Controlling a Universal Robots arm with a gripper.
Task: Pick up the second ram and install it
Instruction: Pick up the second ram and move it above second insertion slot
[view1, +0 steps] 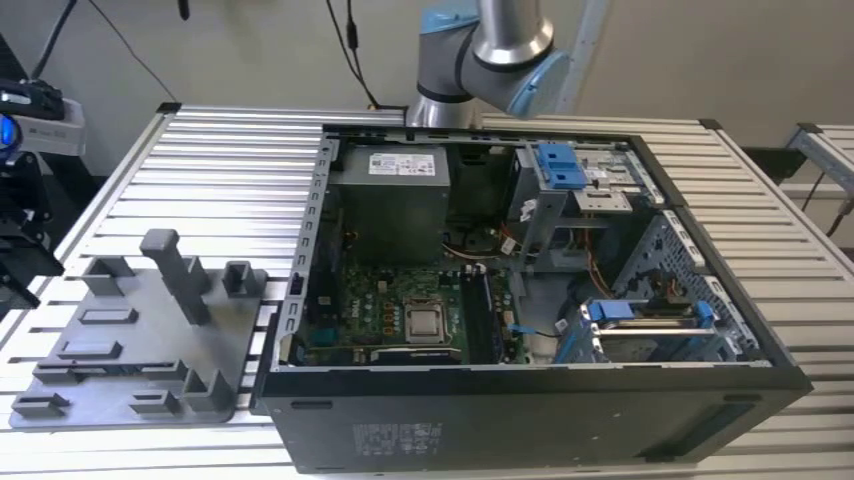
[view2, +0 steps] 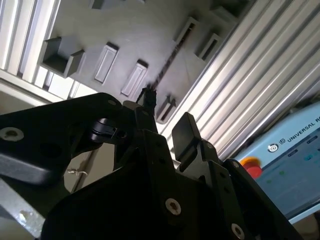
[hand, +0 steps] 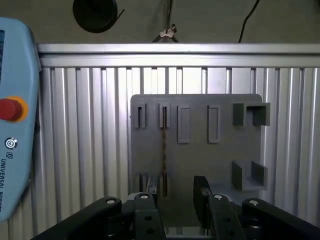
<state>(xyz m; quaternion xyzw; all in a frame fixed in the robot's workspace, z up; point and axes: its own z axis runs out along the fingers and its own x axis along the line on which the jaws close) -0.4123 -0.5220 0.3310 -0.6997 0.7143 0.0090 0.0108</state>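
The fingers (hand: 201, 187) stand part open, closed on nothing. In the first wrist view the gripper (hand: 177, 192) hangs above and to the side of a grey fixture plate (hand: 220, 160) that lies flat on the ribbed metal counter (hand: 75, 125). The second ram (hand: 163, 150) stands on edge in the plate, a thin dark strip running between two pairs of slotted posts. It is not between the fingers, which are still well above the plate. The second wrist view shows the same from a slant: the gripper (view2: 167, 120) part open, with the second ram (view2: 167, 62) running across the fixture plate (view2: 130, 30). A pale blue teach pendant (hand: 15, 125) with a red button (hand: 10, 109) lies on the counter beside the plate. In the exterior view the fixture plate (view1: 147, 345) sits at about 9 o'clock from an open computer case (view1: 534, 390), whose motherboard (view1: 400, 310) lies bare inside, and the arm (view1: 487, 50) rises at 12 o'clock behind the case.
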